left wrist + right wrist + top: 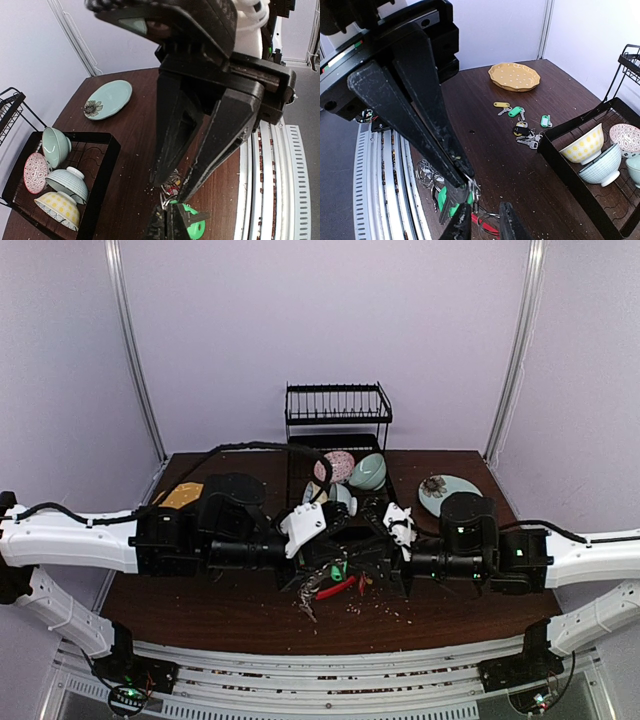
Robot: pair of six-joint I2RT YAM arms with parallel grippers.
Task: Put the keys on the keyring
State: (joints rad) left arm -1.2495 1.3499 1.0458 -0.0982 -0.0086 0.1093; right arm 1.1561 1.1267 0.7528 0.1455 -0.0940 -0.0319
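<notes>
Dark wood table [180, 600], pale walls, black dish rack [337, 400] at the back. My left gripper [466, 179] is pinched fully closed, tips down in the knot of metal at the keyring [337, 587]. The keyring lies near the table's front middle, red sleeve showing. My right gripper [482, 227] sits just beside it, jaws a narrow way apart, with the red sleeve visible between them and nothing visibly clamped.

One green-tagged key [443, 197] is right at the ring, beside my left tips. On the ring or only against it, can't tell.

Progress: early, I'd judge. A handful of loose keys [522, 122] with yellow, green and teal tags lie well apart from the ring, between the yellow plate [514, 76] and the rack's tray. All of those are left to thread.

Hard to read: whether my left tips pinch the big ring or a small split ring. In the top view both wrists cover the contact. The wrist views cut off the ring's full loop.
</notes>
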